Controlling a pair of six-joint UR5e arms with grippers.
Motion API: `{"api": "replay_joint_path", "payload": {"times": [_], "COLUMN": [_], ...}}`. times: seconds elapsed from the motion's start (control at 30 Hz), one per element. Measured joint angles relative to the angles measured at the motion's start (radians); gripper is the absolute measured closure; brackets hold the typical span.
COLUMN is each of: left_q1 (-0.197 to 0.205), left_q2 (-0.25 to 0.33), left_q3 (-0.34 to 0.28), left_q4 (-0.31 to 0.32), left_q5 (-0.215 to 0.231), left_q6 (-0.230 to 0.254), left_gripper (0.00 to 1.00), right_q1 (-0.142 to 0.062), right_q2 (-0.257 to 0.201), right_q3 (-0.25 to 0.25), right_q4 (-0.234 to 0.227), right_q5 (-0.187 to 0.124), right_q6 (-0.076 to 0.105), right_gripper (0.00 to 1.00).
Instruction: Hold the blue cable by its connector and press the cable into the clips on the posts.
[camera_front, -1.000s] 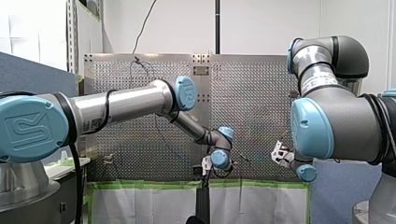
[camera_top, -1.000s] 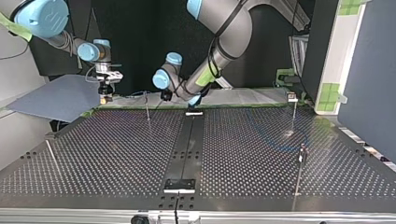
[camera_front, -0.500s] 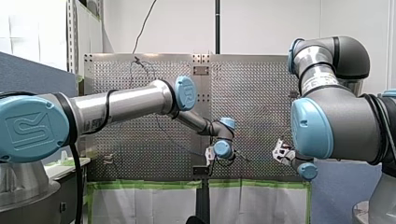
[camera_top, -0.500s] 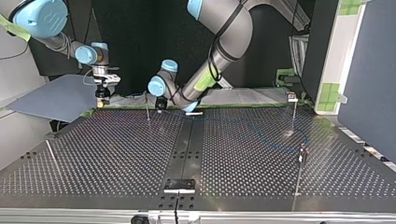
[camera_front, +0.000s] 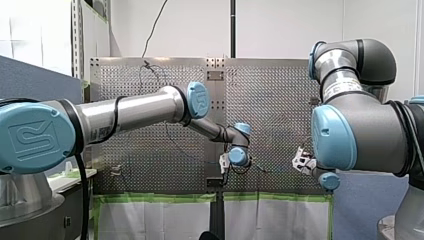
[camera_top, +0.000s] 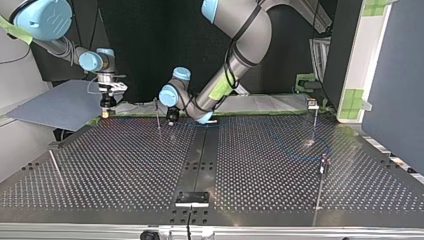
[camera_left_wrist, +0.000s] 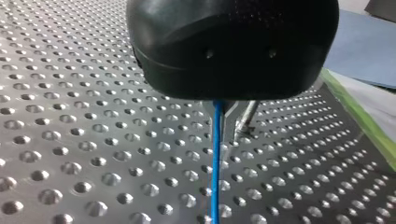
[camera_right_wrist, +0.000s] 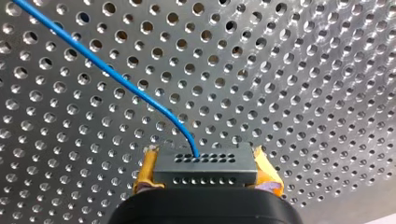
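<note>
The right claw (camera_right_wrist: 205, 179) pinches the black connector (camera_right_wrist: 205, 161) between its yellow pads (camera_right_wrist: 145, 170). The blue cable (camera_right_wrist: 107, 70) leaves the connector's face and runs away ahead of the claw over the perforated worktop (camera_right_wrist: 303, 93).

In the top view that claw sits at the upper left of the frame, at the worktop's far edge. The left claw (camera_top: 172, 116) is to its right, near the upper middle. A thin post (camera_top: 157, 114) stands between them, just beside the left claw (its clip is too small to make out).

In the left wrist view the cable comes out from under the left claw in a straight line; whether that claw is closed on it cannot be told. The left claw is much the nearer to the post, so the pressing likely falls to it. The cable's run appears to lie across the frame, from one claw to the other.
</note>
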Motion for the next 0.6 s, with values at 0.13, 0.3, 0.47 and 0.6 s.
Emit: {"api": "replay_joint_path", "payload": {"times": [0.13,0.3,0.47,0.6], "left_q1": [0.001,0.001,-0.002,-0.007], "left_q2": [0.000,0.000,0.000,0.000], "left_q3": [-0.011,-0.020,-0.022,-0.028], "left_q4": [0.002,0.002,0.004,0.018], "left_q5": [0.000,0.001,0.001,0.001], "left_q6": [0.002,0.003,0.008,0.018], "left_gripper": [1.00,1.00,1.00,1.00], "right_q1": [0.001,0.003,0.005,0.008], "right_q2": [0.001,0.002,0.003,0.004], "right_q3": [-0.013,-0.026,-0.038,-0.043], "right_q4": [0.002,0.005,0.010,0.012], "right_q5": [-0.016,-0.027,-0.036,-0.045], "right_q6": [0.008,0.015,0.020,0.022], "right_gripper": [1.00,1.00,1.00,1.00]}}
